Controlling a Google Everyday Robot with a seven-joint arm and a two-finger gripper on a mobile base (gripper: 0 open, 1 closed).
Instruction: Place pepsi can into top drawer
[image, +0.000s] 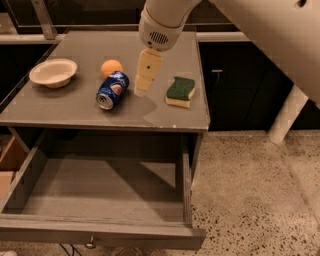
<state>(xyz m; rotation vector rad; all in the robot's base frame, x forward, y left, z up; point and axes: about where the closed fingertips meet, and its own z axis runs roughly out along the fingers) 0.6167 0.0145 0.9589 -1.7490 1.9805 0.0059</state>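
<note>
The gripper is hovering over the surface, probably lining up a grasp; I cannot tell whether its jaws are spread. Just left of them the pepsi can is lying sideways, and below them the top drawer is standing open to receive it.

The pepsi can gleams: glossy printed metal with a bright silver end. Just right of it hangs the gripper, smooth matt cream plastic. Under the can, the cabinet top is smooth grey with a soft sheen. Below the can, the top drawer shows matt grey panels and a shiny metal knob. Further right of the can, the sponge looks rough green over yellow foam.
</note>
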